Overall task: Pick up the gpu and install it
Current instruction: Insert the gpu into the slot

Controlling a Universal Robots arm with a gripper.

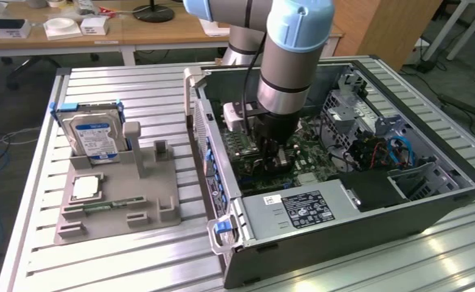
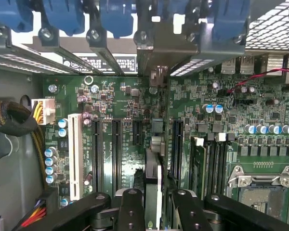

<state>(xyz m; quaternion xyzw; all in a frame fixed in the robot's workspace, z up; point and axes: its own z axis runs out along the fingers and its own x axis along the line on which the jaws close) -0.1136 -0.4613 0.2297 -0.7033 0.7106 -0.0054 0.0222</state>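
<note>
Reaching down into the open computer case (image 1: pixel 432 201), the gripper (image 1: pixel 271 159) sits at the exterior view's centre, with the hard drive (image 1: pixel 94 137) at nine o'clock on its gray holder (image 1: pixel 160 210). Seen from the wrist, the black fingers (image 2: pixel 131 211) are clamped on the gpu (image 2: pixel 153 180), held edge-on at six o'clock over the motherboard (image 2: pixel 221 125) slots.

No label text (image 1: pixel 305 207) can be read

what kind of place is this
Most likely a robotics lab or workshop bench set up for PC assembly: an open computer case on a slatted aluminium table, a parts fixture holding a hard drive, and cluttered wooden desks behind.
</note>
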